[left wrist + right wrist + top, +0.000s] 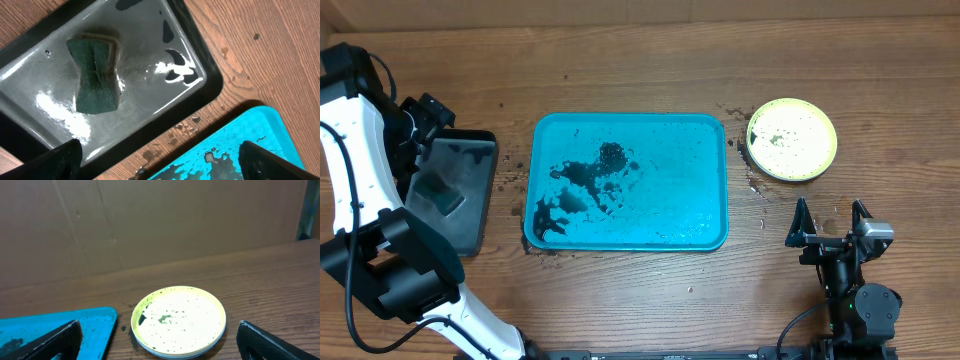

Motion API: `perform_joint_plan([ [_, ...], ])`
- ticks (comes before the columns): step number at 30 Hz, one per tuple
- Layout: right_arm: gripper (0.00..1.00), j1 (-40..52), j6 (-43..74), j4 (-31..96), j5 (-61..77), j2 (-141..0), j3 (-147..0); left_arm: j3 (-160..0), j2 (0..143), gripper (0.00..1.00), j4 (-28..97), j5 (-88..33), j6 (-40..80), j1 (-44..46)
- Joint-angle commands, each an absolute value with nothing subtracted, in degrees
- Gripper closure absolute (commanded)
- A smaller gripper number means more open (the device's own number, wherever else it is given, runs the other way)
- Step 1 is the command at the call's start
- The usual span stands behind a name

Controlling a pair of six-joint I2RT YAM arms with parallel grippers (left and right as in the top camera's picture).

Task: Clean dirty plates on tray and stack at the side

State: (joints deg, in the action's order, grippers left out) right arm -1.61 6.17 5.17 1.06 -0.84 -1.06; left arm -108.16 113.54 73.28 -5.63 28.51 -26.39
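Observation:
The turquoise tray [625,180] lies mid-table with dark wet smears [590,175] and no plates on it. A yellow-green rimmed plate [792,139], speckled dark, sits on the wood right of the tray. It also shows in the right wrist view [177,320], with a pale edge of another plate under it. The white and light blue plates are otherwise hidden. My right gripper [830,212] is open and empty, in front of the plate [160,347]. My left gripper [160,162] is open and empty over the black tray.
A black tray with a grey inside [470,215] stands left of the turquoise tray. A green sponge [95,75] lies in its wet inside [150,60]. Dark spatter marks the wood near the plate [752,180] and by the tray's left edge [517,185].

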Motion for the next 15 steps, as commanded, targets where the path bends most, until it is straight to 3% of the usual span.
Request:
perform_joint_plan([
  [1,0.0,-1.23,6.37,4.82,0.47,-0.16,-0.45,-108.75,113.47,0.0,73.25,-5.98,28.32,-26.55],
  [15,0.0,-1.23,6.37,4.8,0.47,-0.16,-0.45,-108.75,113.47,0.0,73.43,-3.97,28.27,-26.55],
])
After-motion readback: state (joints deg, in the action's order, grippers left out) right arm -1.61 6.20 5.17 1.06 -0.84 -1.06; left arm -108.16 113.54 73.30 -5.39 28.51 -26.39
